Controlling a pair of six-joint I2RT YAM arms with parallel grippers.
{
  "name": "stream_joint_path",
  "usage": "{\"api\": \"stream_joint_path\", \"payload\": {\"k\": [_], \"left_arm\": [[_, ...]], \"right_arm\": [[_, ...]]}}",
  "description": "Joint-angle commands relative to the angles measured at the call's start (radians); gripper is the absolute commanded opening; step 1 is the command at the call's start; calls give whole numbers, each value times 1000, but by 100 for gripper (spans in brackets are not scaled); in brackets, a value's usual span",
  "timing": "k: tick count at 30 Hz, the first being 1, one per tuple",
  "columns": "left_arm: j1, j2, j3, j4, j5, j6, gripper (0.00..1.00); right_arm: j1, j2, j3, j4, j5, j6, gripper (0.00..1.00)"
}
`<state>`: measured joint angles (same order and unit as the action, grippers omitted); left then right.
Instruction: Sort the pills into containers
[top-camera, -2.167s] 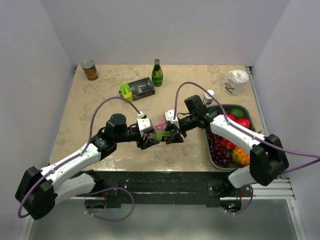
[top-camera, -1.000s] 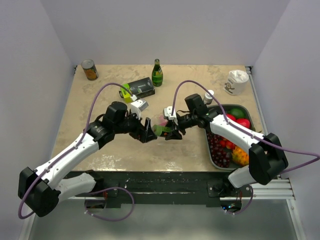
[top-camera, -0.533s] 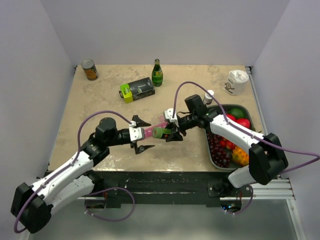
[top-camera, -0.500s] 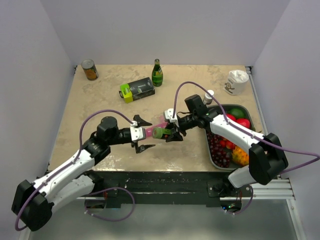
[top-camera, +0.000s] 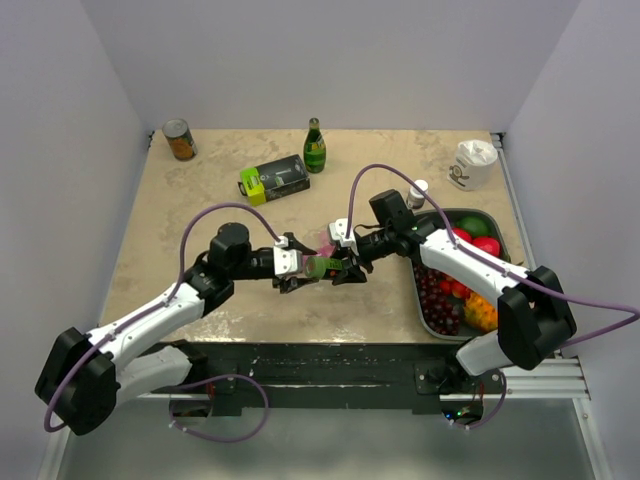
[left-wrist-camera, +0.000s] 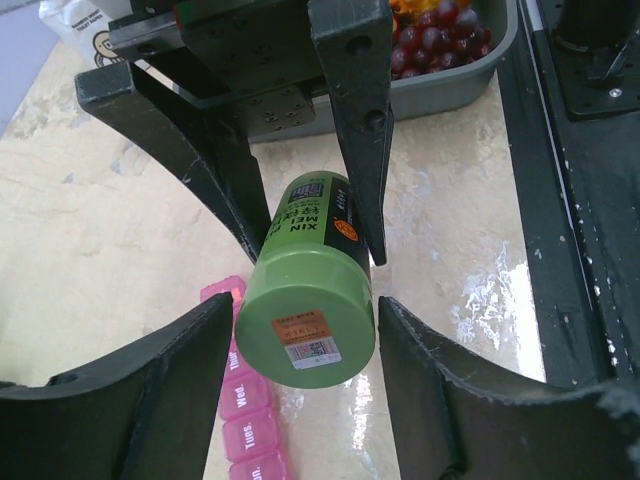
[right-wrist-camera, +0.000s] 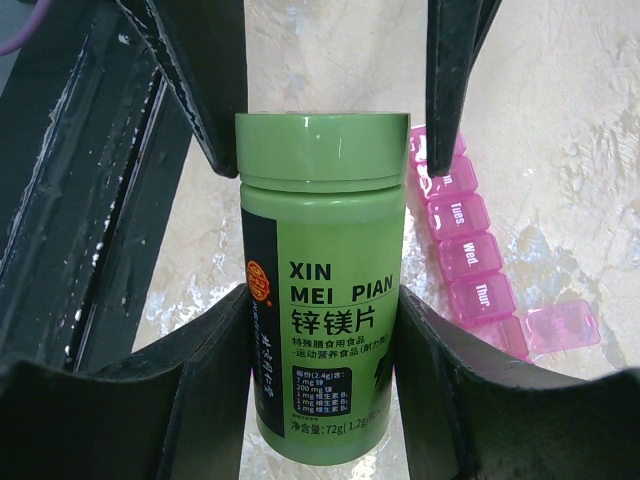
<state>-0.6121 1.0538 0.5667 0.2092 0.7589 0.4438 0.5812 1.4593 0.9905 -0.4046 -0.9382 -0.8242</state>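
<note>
**Bottle not open yet, no pills sorted.**
Top view: your right claw (top-camera: 337, 270) pinches the green pill bottle (top-camera: 318, 265) above the table (top-camera: 180, 230), with the pink containers (top-camera: 322, 239) at its 12 o'clock. Left wrist view: your left claw (left-wrist-camera: 303, 303) sits around the cap (left-wrist-camera: 305, 325); whether it squeezes, you cannot tell. Right wrist view: cap on, no pills seen in the containers at 3 o'clock.

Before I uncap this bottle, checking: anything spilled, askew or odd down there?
No spill visible. The green bottle hangs sideways in mid-air, pinched by the right end effector, cap on, with the left end effector flanking it. On the pink organiser below, one end lid looks flipped open; the others look shut.
</note>
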Motion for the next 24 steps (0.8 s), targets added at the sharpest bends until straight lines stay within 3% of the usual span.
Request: {"api": "stream_joint_path", "payload": {"k": [1, 3, 7, 10, 15, 21, 22, 24], "left_arm": [[-9, 12, 42, 50, 22, -24, 61], [-11, 9, 42, 44, 10, -49, 51], [-9, -3, 51, 47, -36, -183, 0], [-11, 14, 90, 4, -117, -380, 0], [-9, 92, 205, -203, -202, -747, 0], [-8, 78, 135, -127, -184, -1213, 0], [-6, 66, 121, -105, -179, -1246, 10], [-6, 58, 96, -76, -190, -1300, 19]], "right_arm": [[-4, -8, 5, 10, -54, -18, 0], [-4, -8, 5, 12, -53, -16, 0], [-4, -8, 4, 24, -39, 6, 0], [-3, -8, -3, 64, -2, 60, 0], [-4, -7, -9, 133, 61, 123, 0], [-4, -5, -16, 179, 98, 175, 0], [-4, -5, -16, 181, 102, 180, 0], [-4, -5, -18, 187, 105, 184, 0]]}}
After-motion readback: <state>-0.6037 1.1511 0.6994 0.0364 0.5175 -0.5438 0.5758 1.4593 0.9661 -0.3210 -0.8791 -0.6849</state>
